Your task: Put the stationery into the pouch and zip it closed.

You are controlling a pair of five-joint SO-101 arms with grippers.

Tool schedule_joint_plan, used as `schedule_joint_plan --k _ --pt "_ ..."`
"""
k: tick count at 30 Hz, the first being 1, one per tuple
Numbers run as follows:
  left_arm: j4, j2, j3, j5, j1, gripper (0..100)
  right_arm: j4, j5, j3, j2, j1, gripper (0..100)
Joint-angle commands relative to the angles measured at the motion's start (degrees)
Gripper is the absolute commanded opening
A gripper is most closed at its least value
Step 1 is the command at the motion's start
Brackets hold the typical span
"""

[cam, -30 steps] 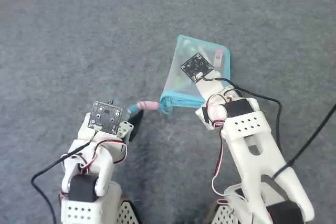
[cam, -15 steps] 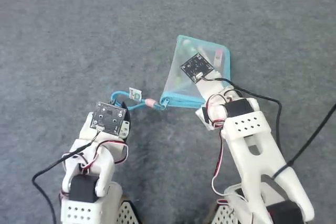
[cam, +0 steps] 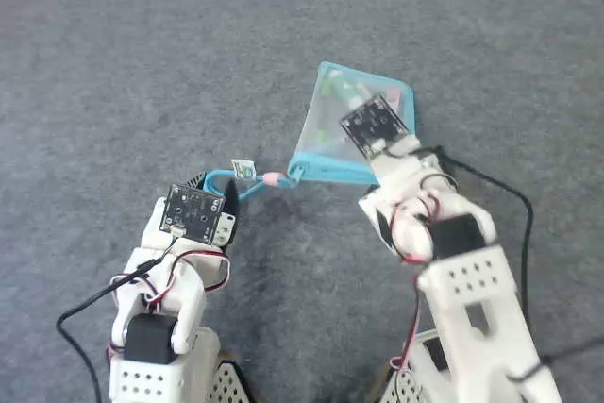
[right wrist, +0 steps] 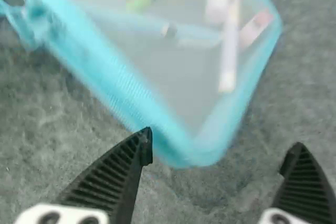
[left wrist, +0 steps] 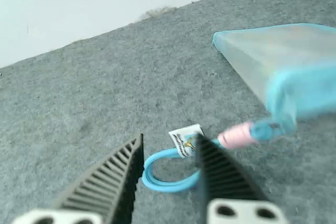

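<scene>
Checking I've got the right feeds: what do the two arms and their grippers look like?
Both the left arm and right arm are white plastic with rows of small holes, black servos, and red, white and black wires. Each carries a square black camera board. The left gripper and right gripper have dark, ribbed, pointed fingers on white mounts.

The worktop is covered in grey, felt-like fabric and meets a pale wall at its far edge. Near the middle lies a flat translucent four-sided pouch with turquoise trim. From the pouch's lower left corner in the high view, a pink zip pull leads to a turquoise cord loop. The loop carries a small white tag and also rests on the fabric.
</scene>
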Motion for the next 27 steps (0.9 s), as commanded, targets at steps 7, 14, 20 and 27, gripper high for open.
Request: schedule_joint_plan --k 7,14,20,27 --pt "-1.9 0.3 -0.7 2.2 -4.2 25 1.2 -0.4 6.4 -16.6 -0.4 4.6" --pt "-3.2 0.3 -1.5 13.1 -4.6 25 1.6 -0.8 11.7 -21.4 -0.3 0.8" --pt "-8.3 0.3 1.3 16.7 -4.6 25 1.1 -0.4 20.7 -29.8 -0.3 0.9" --pt "-14.9 0.3 6.1 16.8 -4.1 25 1.6 -0.4 31.6 -44.0 8.0 0.9"
